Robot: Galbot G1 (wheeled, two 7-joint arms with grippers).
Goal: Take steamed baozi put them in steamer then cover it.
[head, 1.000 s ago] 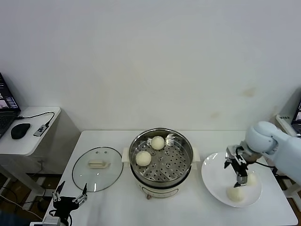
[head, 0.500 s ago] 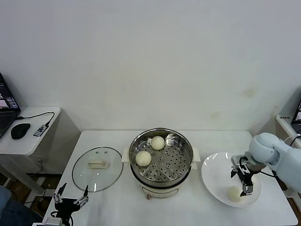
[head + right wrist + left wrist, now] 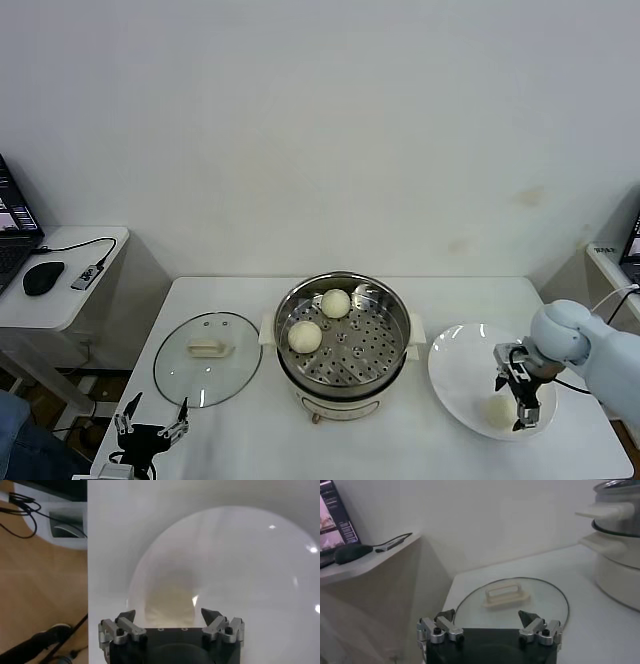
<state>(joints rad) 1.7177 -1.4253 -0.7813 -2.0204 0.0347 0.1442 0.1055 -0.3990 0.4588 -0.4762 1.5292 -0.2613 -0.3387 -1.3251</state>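
The steamer stands mid-table with two steamed baozi on its perforated tray, one at the back and one at the left. The pot's side also shows in the left wrist view. The cover lies flat on the table left of it, handle up. Another baozi lies on the white plate at the right. My right gripper hangs open low over that plate; the baozi sits just ahead, in line with the gap between the fingers, not gripped. My left gripper waits open at the table's front left corner, facing the cover.
A side table at the far left holds a mouse and a cable. The right wrist view shows the table's edge beside the plate, with floor and cables below. The wall stands close behind the table.
My right gripper has come down and toward the plate's front right, nearing a baozi there. The left gripper has barely shifted. Both stayed open.
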